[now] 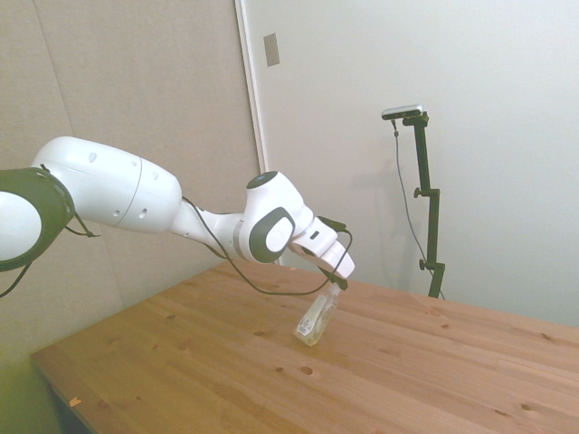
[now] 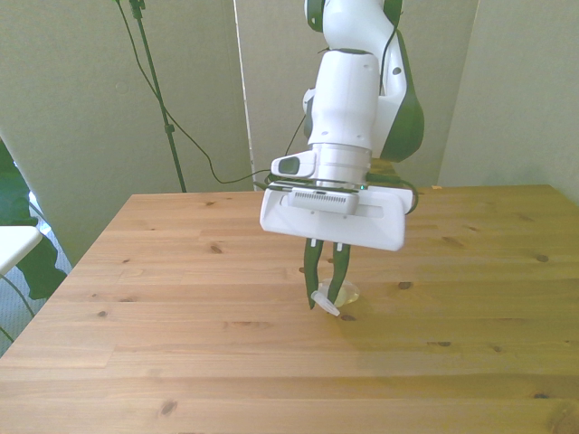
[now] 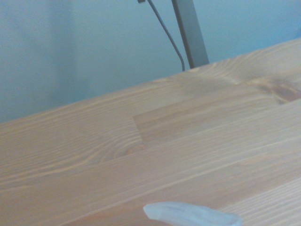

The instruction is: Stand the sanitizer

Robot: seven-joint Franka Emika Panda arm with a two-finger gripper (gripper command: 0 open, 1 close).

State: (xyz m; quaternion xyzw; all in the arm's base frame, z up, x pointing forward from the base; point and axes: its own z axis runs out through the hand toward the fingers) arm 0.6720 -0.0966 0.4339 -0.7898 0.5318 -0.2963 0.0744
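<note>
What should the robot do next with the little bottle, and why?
Probably keep tipping it upright, then let go. The end effector grips the sanitizer near its cap, and the bottle leans with its base on the table, not yet standing straight.

The gripper (image 1: 336, 286) holds the sanitizer (image 1: 317, 320) tilted on the table (image 1: 407, 380).

A: Any writing to read here?

B: None that I can make out. The sanitizer (image 1: 317, 319) has a white label, but in the side view it is too small and pale for any letters to show.

A: And from the front?

B: There the bottle is mostly hidden, and no print shows on it. The arm's white casing (image 2: 347, 95) shows no brand or number either.

A: The wrist view?

B: Blurred wood grain, the wall, a stand pole with its cable and the bottle's white tip; nothing legible.
</note>
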